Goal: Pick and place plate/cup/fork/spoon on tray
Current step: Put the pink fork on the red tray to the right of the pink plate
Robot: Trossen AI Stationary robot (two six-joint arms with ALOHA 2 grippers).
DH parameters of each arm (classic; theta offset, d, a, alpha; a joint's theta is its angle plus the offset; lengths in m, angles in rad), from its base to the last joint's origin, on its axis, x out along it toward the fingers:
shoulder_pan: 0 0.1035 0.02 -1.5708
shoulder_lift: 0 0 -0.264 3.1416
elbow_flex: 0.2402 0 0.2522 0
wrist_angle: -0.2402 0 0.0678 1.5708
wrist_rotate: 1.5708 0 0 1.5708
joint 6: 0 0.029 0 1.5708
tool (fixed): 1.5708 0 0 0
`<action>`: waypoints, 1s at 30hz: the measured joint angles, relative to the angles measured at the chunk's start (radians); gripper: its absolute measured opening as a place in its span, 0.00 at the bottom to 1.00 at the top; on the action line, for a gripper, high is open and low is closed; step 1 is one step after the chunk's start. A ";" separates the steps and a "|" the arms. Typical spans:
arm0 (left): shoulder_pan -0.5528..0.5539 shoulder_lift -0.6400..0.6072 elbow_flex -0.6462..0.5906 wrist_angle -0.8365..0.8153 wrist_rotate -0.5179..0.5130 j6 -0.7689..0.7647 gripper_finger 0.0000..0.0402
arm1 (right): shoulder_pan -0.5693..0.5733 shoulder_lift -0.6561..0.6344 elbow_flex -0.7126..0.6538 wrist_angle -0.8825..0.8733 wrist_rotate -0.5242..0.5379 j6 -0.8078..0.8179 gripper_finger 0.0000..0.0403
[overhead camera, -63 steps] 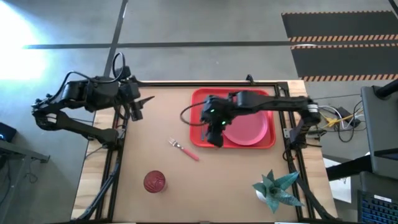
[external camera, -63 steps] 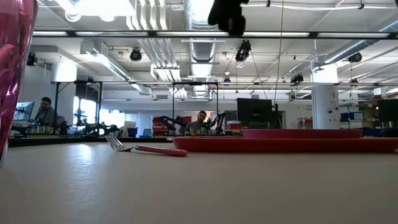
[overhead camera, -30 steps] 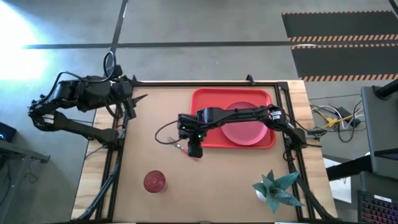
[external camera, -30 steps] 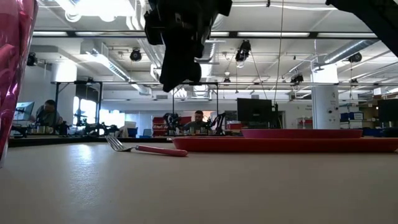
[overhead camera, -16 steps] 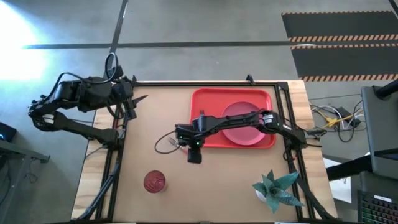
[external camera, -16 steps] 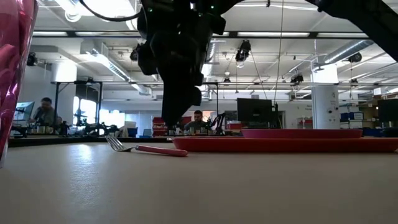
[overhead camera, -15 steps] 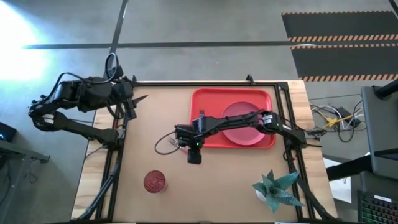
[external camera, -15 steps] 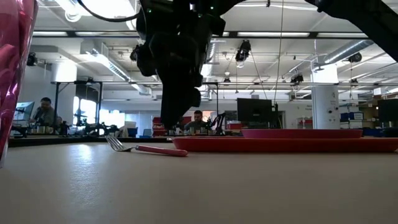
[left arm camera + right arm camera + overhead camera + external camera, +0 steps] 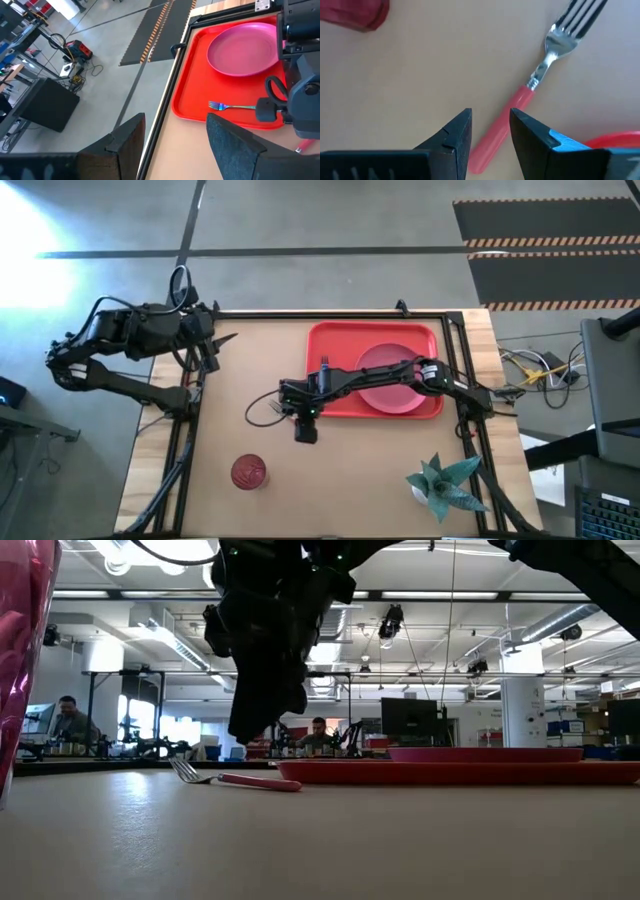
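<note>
The right gripper (image 9: 305, 430) hung above the table (image 9: 250, 380) just off the tray (image 9: 325, 405)'s near-left corner, reached out from the right side across the tray so that it could come down on the fork (image 9: 530, 107), which lay flat on the bare wood beside that corner. In the right wrist view its two fingers (image 9: 532, 135) stood a little apart and empty, the red-pink handle passing under the gap between them, a narrow opening that seemed chosen to straddle the slim handle instead of the tined head. The low view showed the fork (image 9: 235, 778) resting on the tabletop with the gripper (image 9: 250, 725) above it and not touching. The plate (image 9: 392, 378) already sat inside the tray toward its right half, leaving the left part free, probably for the utensils; the left wrist view showed a small dark-handled utensil, another fork (image 9: 235, 106), lying there near the front rim. The cup (image 9: 249, 472) stood alone near the table's front edge, well apart from the tray and yet to be fetched. The left gripper (image 9: 222, 342) waited with its fingers about half open at the table's far-left corner, clear of the working arm.
</note>
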 joint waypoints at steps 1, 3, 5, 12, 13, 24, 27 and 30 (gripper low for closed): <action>0.000 0.000 0.000 0.000 0.000 0.000 0.48 | 0.000 0.000 -0.002 0.007 0.007 0.000 0.31; 0.000 0.000 0.000 0.000 0.000 0.000 0.48 | 0.000 0.000 -0.005 0.018 0.025 0.000 0.31; 0.000 0.001 0.000 0.000 0.000 0.000 0.48 | 0.000 0.000 -0.011 0.022 0.031 0.003 0.31; 0.000 0.000 0.000 0.000 0.000 0.001 0.48 | 0.000 0.000 -0.042 0.022 0.048 0.019 0.31; 0.000 0.000 0.000 0.000 0.000 0.003 0.48 | 0.000 0.000 -0.045 0.023 0.048 0.020 0.31; 0.000 0.000 0.000 0.000 0.000 0.006 0.48 | -0.002 0.000 -0.087 0.099 0.047 0.036 0.31; 0.000 0.000 0.000 0.000 0.000 0.006 0.48 | -0.002 0.000 -0.110 0.121 0.042 0.054 0.31; 0.000 0.000 0.000 0.000 0.000 0.006 0.48 | -0.002 0.000 -0.122 0.124 0.041 0.060 0.31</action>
